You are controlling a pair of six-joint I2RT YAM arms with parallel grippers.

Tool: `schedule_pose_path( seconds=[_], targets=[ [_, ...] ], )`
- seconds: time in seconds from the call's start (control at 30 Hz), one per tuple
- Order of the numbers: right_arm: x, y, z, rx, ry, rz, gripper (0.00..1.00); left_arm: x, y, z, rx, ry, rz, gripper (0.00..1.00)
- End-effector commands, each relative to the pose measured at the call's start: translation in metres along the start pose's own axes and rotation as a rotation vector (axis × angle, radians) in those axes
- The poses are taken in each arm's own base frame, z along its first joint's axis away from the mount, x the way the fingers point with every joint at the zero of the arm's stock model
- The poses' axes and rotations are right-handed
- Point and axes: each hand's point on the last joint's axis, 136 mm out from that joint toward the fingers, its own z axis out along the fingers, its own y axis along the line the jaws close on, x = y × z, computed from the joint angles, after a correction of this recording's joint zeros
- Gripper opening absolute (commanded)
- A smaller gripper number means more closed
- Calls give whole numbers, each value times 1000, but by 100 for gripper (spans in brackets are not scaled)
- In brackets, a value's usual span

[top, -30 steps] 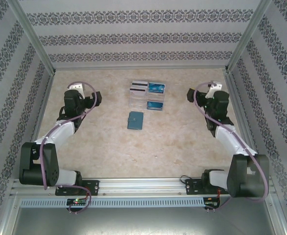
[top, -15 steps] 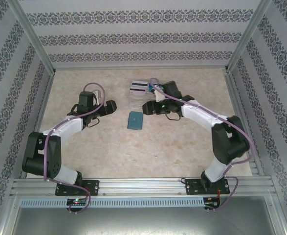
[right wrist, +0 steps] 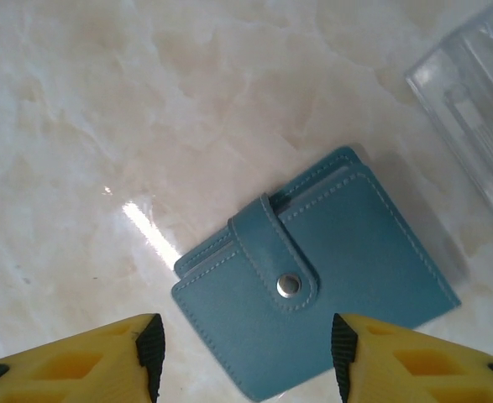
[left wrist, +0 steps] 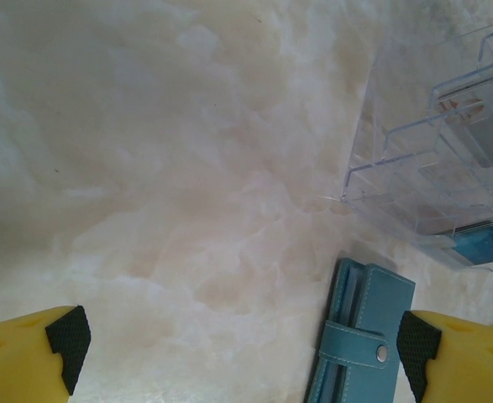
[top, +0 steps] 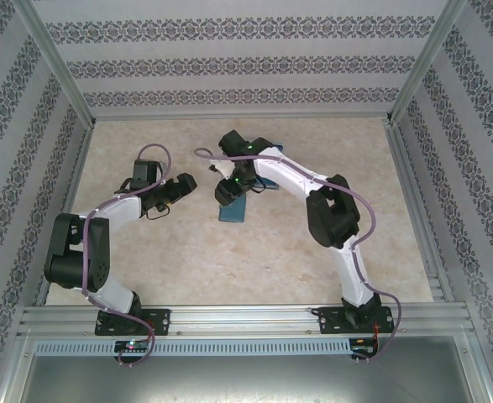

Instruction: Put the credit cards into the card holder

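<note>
The card holder (right wrist: 347, 260) is a teal wallet lying flat on the marble table, strap snapped shut. My right gripper (right wrist: 248, 348) hovers just above its far end, jaws apart on either side of it, not touching. In the top view the right gripper (top: 228, 191) covers the card holder's (top: 232, 211) far edge. My left gripper (top: 183, 186) sits to its left, wide open. In the left wrist view the card holder (left wrist: 368, 327) lies beside the right fingertip (left wrist: 416, 342). A blue credit card (left wrist: 481, 242) stands in the clear tray (left wrist: 414, 168).
The clear compartmented tray (right wrist: 473, 92) stands just behind the card holder, mostly hidden by the right arm in the top view. Patterned walls and metal rails (top: 78, 159) enclose the table. Bare marble (top: 271, 260) lies in front of the card holder.
The right arm has swung left from the right side to over the card holder, its jaws narrowing. The left gripper has moved in from the left side toward the card holder.
</note>
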Motion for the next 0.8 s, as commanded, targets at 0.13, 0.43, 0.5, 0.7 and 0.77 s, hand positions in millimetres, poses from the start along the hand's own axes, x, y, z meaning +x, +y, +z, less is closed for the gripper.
schedule_pose_path(
  seconds=[0.13,0.43,0.5,0.7,0.77],
  targets=[
    [30,-8,20,65,218,-159,56,-13,-6,-12,6,-23,0,96],
    [23,-11,35,106,219,-195,57,-16,-6,-15,19,-32,-3,96],
    [21,-8,39,106,221,-208,56,-16,-4,-14,7,-28,-4,96],
    [27,-8,51,101,259,-203,53,-16,-3,-14,10,-28,-7,96],
    [33,-9,55,97,281,-198,51,-17,-3,-15,7,-31,-8,96]
  ],
)
